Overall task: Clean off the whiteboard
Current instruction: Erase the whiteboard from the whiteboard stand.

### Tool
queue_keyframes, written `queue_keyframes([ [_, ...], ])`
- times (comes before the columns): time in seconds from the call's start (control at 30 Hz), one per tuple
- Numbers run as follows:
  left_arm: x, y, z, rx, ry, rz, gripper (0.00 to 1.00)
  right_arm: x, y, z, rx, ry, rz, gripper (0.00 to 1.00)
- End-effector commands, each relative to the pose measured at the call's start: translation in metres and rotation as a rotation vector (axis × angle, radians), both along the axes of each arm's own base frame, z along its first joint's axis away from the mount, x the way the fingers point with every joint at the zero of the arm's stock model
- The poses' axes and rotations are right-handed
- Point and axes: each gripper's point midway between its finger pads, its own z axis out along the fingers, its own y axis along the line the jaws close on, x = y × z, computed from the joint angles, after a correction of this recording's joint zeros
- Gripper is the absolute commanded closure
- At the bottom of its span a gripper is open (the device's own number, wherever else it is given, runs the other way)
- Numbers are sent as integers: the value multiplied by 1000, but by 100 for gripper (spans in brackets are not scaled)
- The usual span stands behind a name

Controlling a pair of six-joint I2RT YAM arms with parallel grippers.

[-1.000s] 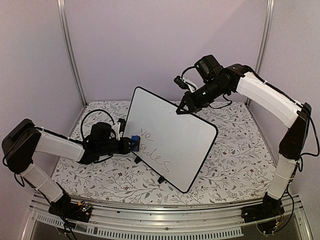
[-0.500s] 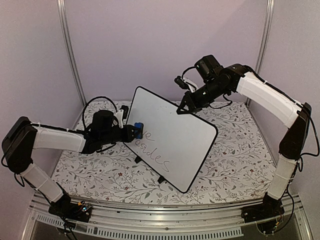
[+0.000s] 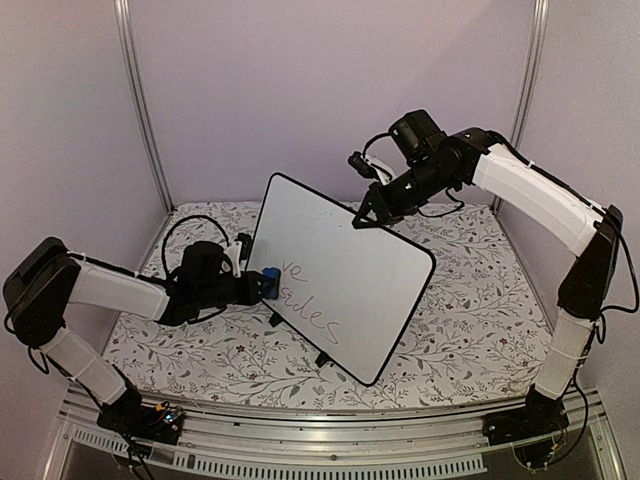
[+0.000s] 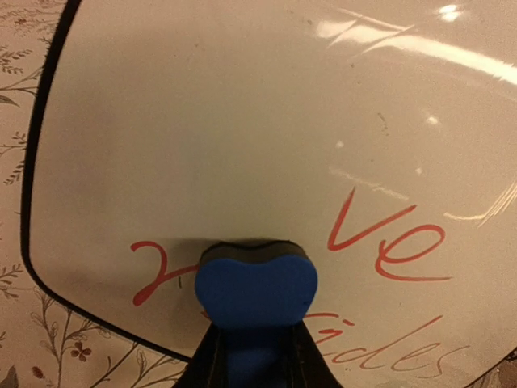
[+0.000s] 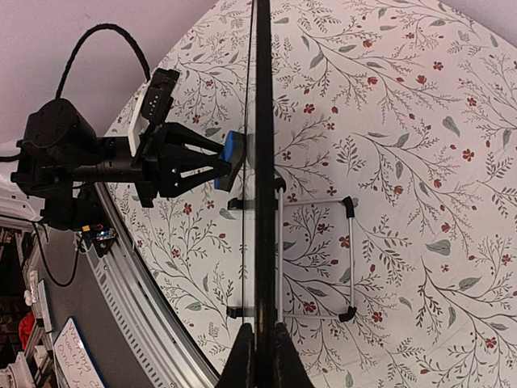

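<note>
Now my left pincer (image 3: 262, 284) is closed tight on the blue eraser (image 4: 254, 283). The eraser presses flat on the whiteboard (image 3: 350, 270), low down and close to its left rim. Half a second ago this eraser was higher on the same side; it has come down again, about to where it was one second ago. The board itself has not shifted. It stands tilted on its small black feet (image 3: 322, 358) in the middle of the floral table (image 3: 480, 320).

The handwriting (image 4: 388, 234) starts just right of the eraser, "ve" above and "ides" below, and one curved stroke shows at the eraser's left side. Left of the rim there is room over the table, where my arm lies; to the right the white face runs wide. Farther back, my right pincer (image 3: 366, 217) clamps the board's top rim, one finger on each side.
</note>
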Motion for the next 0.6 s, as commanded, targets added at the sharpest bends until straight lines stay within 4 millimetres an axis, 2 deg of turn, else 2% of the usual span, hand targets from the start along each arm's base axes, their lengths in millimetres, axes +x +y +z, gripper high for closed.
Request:
queue_keyframes([
  [0.0,-5,-5,5,-16,-9,-18,100,-31,10,-15,-33,37,136,100],
  [0.37,18,-24,47,-23,-97,-51,100,-31,10,-17,-36,40,137,100],
  [0.47,21,-26,51,-24,-105,-52,100,-31,10,-16,-35,39,136,100],
  [0.57,19,-25,46,-22,-95,-51,100,-31,10,-17,-36,40,136,100],
])
